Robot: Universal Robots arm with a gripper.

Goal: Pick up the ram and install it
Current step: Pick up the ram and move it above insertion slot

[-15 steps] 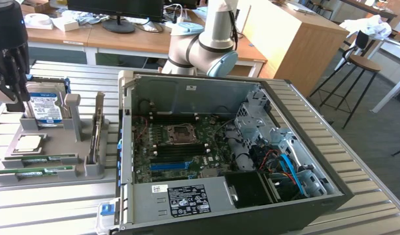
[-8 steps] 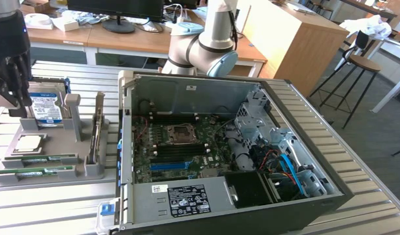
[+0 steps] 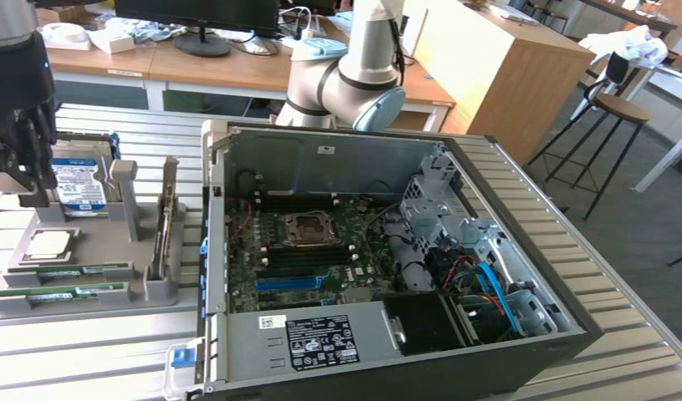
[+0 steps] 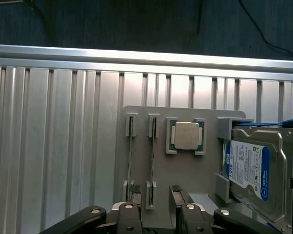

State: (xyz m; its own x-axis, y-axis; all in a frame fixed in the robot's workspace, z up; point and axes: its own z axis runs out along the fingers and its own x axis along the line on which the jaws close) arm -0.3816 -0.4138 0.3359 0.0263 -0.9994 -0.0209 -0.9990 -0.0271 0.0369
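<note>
Big open computer case (image 3: 318,163) is sitting on the ribbed table (image 3: 73,359), housing the motherboard (image 3: 307,251) and a power supply whose label (image 3: 322,341) is too small to read. At nine o'clock from it in the exterior view, the grey tray (image 3: 96,242) is carrying a hard drive (image 3: 79,185) with a blue-white label, a processor (image 3: 48,244), and the ram (image 3: 71,270), which is lying in its slot beside a second stick (image 3: 63,292). The gripper (image 3: 29,188) is hovering over the tray, jaws spread and gripping nothing. Bare table is stretching out past the tray's six o'clock edge.
</note>
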